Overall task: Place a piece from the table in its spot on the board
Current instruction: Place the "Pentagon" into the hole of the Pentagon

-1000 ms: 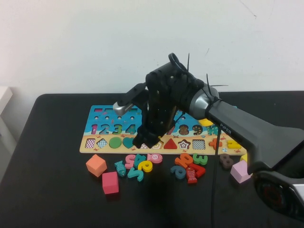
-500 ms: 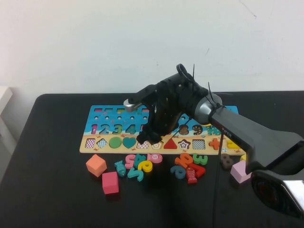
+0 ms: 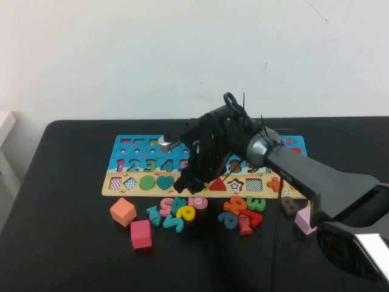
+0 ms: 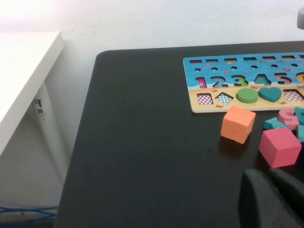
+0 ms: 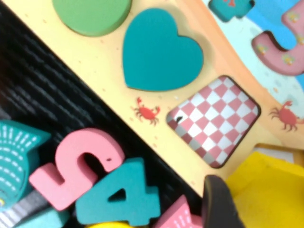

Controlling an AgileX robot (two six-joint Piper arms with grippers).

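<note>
The right gripper (image 3: 185,180) is hanging low over the tan shape row of the board (image 3: 121,159), just right of the teal heart (image 3: 165,181). In the right wrist view the piece (image 5: 273,190) is sitting between the jaws, a yellow slab beside one dark fingertip (image 5: 219,202); the fingers are standing fairly wide and appear to be grasping it across its flat sides. The piece is lying at the board's surface next to an empty checkered slot (image 5: 213,121), though whether it is fully seated in its own recess cannot be told.

Handling judgement: the piece is looking rigid, light and smooth-faced (painted wood, most likely), so it is not fragile but may be sliding if pinched lightly. The best hold is across 2 opposite edges, keeping it level so it drops flat into its slot.

Containers: the board is carrying a green circle (image 3: 148,182), the heart and a red triangle (image 3: 217,184) already in their slots, with several checkered slots open. Loose numbers and cubes are lying on the table (image 3: 61,243) in front.

The left gripper (image 4: 270,199) is parked near the table's left front, apart from the cubes; its fingers are closed.
</note>
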